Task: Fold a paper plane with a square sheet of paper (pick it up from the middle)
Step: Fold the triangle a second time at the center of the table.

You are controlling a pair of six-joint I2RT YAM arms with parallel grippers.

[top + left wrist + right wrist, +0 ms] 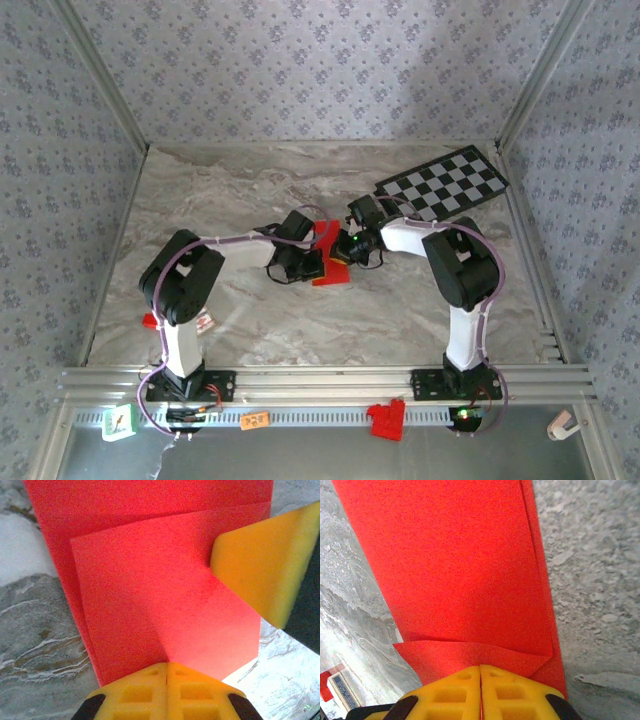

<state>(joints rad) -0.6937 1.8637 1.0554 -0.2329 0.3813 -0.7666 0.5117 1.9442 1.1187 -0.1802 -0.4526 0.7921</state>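
In left pincer (166, 666), folded red paper (150, 585)

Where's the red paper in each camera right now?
Top camera: red paper at picture centre.
Left wrist: paper across the centre, left gripper shut on its bottom edge.
Right wrist: paper top to bottom, right gripper shut on its near end.
Shared landmark: marbled tabletop beside it.

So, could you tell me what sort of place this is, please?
Most likely a robot lab test cell: the left arm and right arm are bolted to an aluminium rail at the edge of a marble-look table, boxed in by patterned walls, with a checkered board at the far right.
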